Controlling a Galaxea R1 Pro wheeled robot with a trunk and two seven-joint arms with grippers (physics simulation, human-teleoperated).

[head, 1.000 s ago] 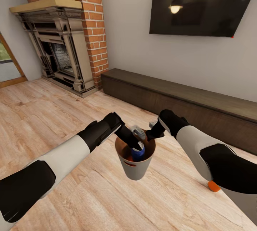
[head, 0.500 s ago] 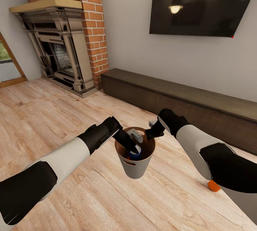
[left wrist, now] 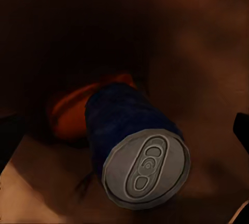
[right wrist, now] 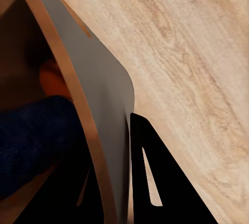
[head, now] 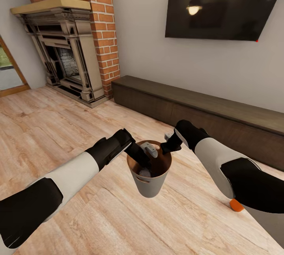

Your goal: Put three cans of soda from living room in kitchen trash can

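The grey trash can [head: 152, 186] hangs above the living room floor, my right gripper [head: 167, 144] shut on its rim. In the right wrist view the bin's wall [right wrist: 98, 94] runs between the fingers [right wrist: 166, 182]. My left gripper [head: 142, 159] reaches down into the bin and stands open, one dark fingertip [left wrist: 241, 130] off to the side of the cans. The dark blue can of soda [left wrist: 129, 130] lies loose on the tan bottom, silver top [head: 145, 172] up, leaning on an orange can [left wrist: 72, 109]. Another orange can [head: 236, 205] sits on the floor, half hidden by my right arm.
A long, low dark cabinet [head: 205, 109] runs along the wall ahead under a wall-mounted TV [head: 225, 4]. The red-brick fireplace [head: 67, 46] stands at the far left. Bare wooden floor [head: 51, 129] stretches to the left and in front.
The left gripper went down into the bin with the blue can and let it go; the can now lies at the bottom. The right arm and the bin held still.
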